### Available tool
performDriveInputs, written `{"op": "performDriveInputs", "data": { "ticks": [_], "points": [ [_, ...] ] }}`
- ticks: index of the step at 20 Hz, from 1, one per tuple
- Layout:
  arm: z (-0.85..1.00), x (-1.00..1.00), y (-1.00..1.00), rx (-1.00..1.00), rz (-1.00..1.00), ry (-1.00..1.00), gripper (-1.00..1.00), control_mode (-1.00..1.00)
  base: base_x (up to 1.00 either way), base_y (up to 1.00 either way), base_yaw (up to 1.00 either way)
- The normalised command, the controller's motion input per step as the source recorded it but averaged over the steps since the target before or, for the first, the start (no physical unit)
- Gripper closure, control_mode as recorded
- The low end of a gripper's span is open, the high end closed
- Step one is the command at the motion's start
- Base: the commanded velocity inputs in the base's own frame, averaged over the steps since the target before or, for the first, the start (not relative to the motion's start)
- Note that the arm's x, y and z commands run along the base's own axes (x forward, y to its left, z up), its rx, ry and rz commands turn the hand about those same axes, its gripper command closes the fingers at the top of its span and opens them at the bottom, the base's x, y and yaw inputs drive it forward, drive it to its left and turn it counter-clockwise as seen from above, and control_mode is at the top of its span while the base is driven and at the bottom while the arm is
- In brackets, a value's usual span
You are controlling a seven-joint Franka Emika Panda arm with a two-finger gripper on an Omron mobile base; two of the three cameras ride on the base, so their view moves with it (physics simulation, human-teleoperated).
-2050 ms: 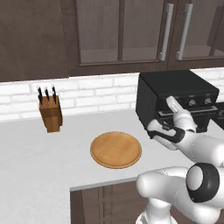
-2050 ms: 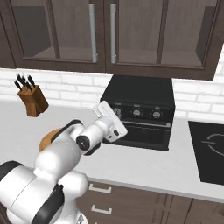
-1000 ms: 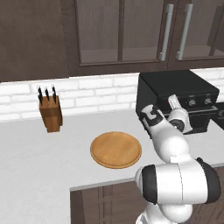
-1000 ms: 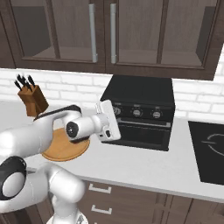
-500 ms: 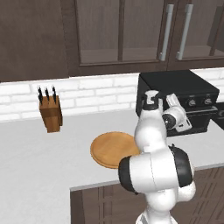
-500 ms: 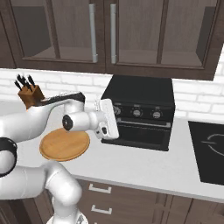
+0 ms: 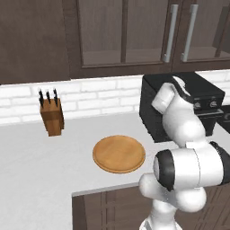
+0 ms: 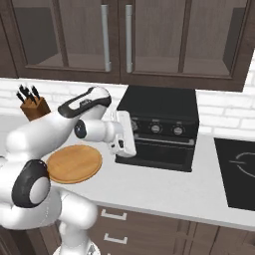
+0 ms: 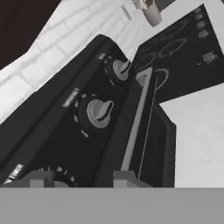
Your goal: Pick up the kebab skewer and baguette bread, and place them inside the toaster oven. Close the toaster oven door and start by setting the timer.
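The black toaster oven (image 8: 158, 105) stands on the counter with its door (image 8: 159, 152) shut. My gripper (image 8: 131, 133) hovers at the left end of the oven's knob row, open, its tips (image 9: 84, 178) apart with nothing clamped between them. In the hand view two round knobs (image 9: 99, 112) (image 9: 120, 68) run up the panel, and the door handle (image 9: 136, 118) lies to their right. A label reading TIMER sits by the left fingertip (image 9: 40, 179). My arm covers part of the oven (image 7: 204, 95) in the left base view. The kebab skewer and baguette bread are out of view.
A bare round wooden plate (image 7: 119, 154) (image 8: 74, 163) lies on the counter left of the oven. A knife block (image 7: 51, 117) (image 8: 34, 107) stands by the back wall. A black cooktop (image 8: 239, 172) is to the oven's right. Wall cabinets hang overhead.
My elbow has swung left and upward while the hand stayed at the oven front, edging toward the left end of the knob row. The jaws kept the same gap.
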Motion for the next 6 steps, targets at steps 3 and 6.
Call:
{"op": "performDriveInputs", "data": {
  "ticks": [3, 6],
  "points": [
    [-0.34, -1.00, 0.00, 0.10, -0.04, 0.29, 1.00, -1.00, 0.00, 0.00, 0.00],
    [-0.36, -1.00, 0.00, 0.08, -0.03, 0.30, 1.00, -1.00, 0.00, 0.00, 0.00]
  ]
}}
